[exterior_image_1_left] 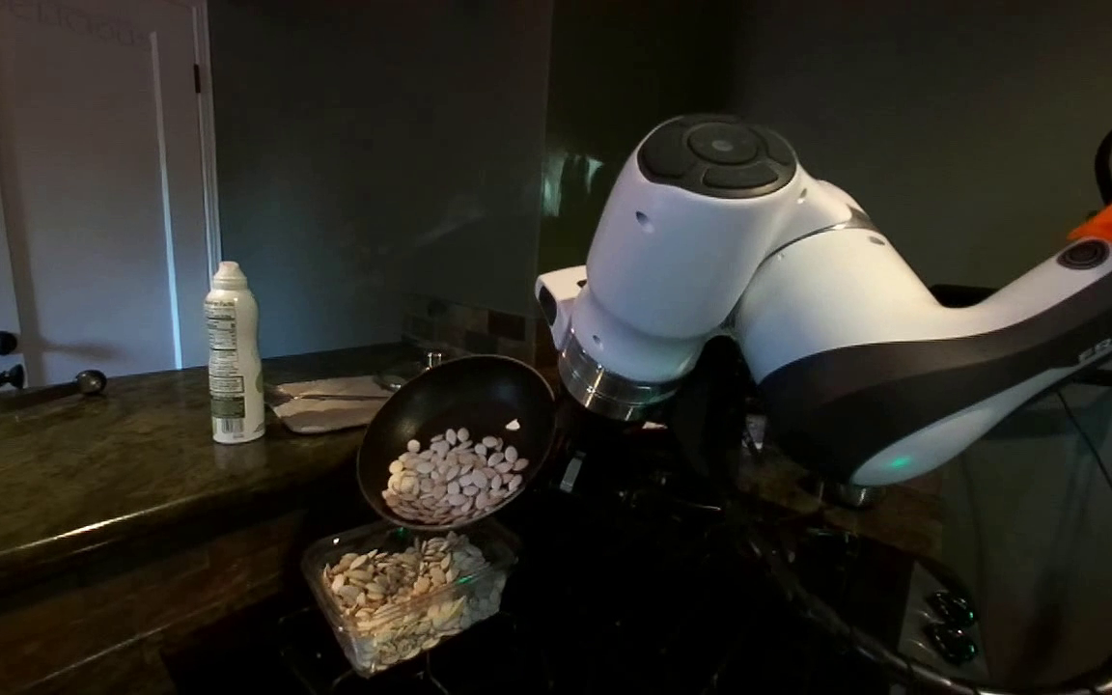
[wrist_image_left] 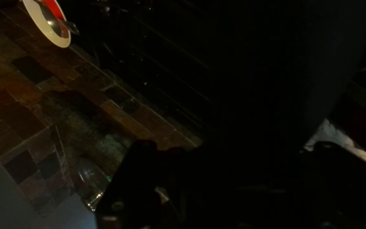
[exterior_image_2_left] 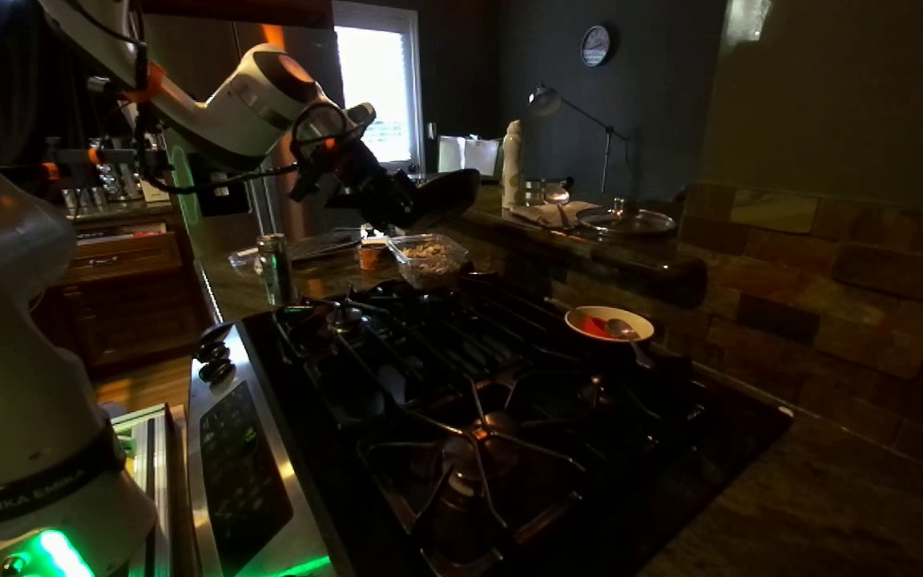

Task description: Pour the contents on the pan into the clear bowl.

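The black pan is held in the air and tilted; it also shows edge-on in an exterior view. The contents, pale flat seed-like pieces, lie gathered toward its lower edge. The clear bowl, a see-through rectangular container, stands below the pan's lower edge with more such pieces in it; it also shows in an exterior view. My gripper is at the pan's handle end and bears the pan up. In the wrist view the jaws are almost black, and the handle in them cannot be made out.
A white spray bottle and a cloth stand on the raised counter beside the pan. A glass lid lies there too. Below are the stove grates, a white bowl with a spoon and a metal canister.
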Motion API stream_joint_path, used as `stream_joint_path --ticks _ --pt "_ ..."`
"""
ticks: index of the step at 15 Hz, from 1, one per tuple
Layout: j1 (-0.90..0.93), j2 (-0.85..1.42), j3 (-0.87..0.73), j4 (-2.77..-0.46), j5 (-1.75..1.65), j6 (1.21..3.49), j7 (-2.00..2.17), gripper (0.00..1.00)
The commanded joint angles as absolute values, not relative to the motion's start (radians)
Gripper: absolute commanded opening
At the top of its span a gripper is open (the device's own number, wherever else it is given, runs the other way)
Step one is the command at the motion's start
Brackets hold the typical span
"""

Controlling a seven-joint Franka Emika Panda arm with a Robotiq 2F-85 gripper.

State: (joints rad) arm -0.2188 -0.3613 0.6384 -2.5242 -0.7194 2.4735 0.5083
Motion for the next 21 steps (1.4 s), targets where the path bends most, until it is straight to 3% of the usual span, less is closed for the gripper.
stream_joint_path --ticks 1,21 --pt "-0.169 -0.332 0.599 -2.477 -0.848 2.415 0.637 0.00" --pt "0.190 -0.172 0.394 -2.427 -1.395 2.021 1.076 0.00"
